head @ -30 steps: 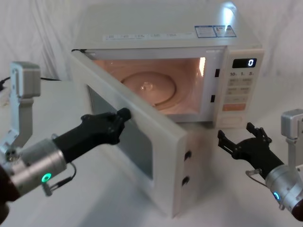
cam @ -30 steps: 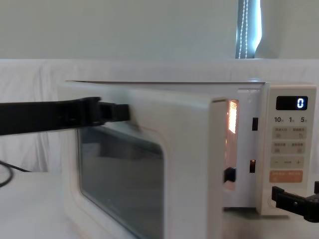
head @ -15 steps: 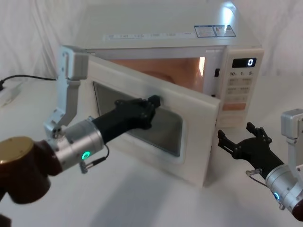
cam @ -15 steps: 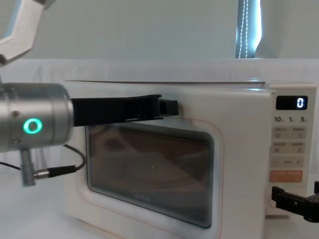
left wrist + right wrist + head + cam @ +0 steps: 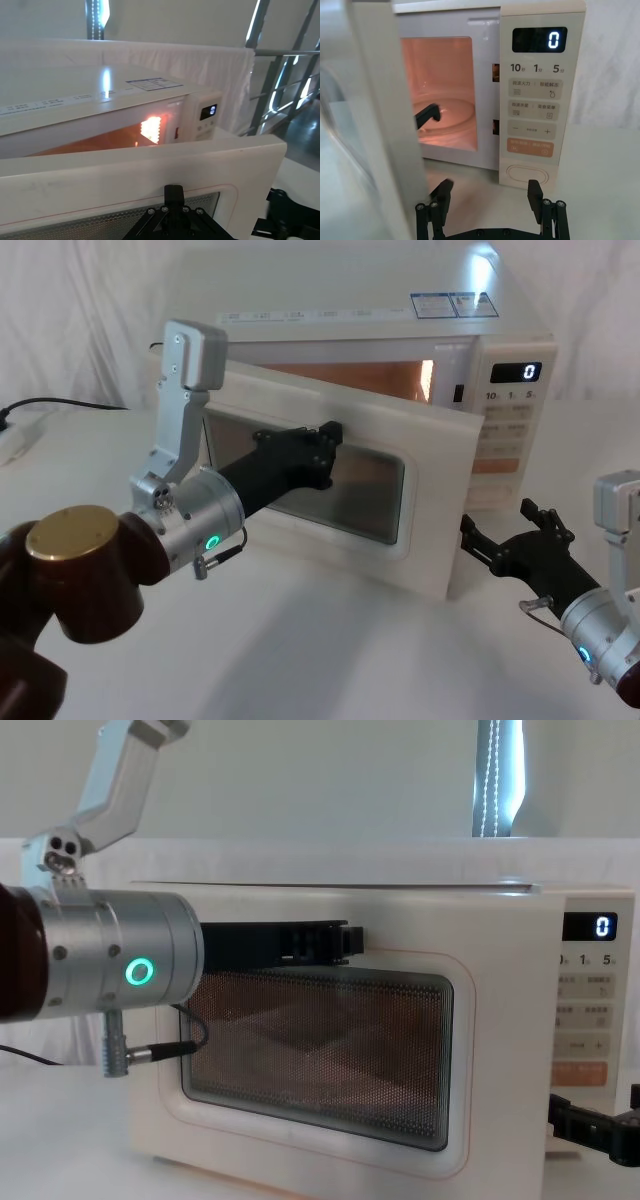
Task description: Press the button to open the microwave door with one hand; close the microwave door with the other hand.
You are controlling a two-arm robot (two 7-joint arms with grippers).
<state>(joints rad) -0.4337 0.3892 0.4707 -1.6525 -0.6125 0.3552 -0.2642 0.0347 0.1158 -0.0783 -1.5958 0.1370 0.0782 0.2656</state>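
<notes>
You are seeing 0 glowing on the display point(image 5: 540, 39), with 10, 1, 5 below. Your left gripper point(image 5: 326, 445), fingers closed, is pressing on the microwave door point(image 5: 440, 470); your right gripper point(image 5: 490, 196) is hovering spread wide, holding nothing, before the button point(image 5: 528, 173).

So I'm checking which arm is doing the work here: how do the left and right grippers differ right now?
The left gripper is raised and pressed against the upper edge of the microwave door; the right gripper sits low by the microwave's front right corner, touching nothing. The right gripper's jaws are spread open and face the button; how the left one's jaws stand is not clear. Both are black.
</notes>
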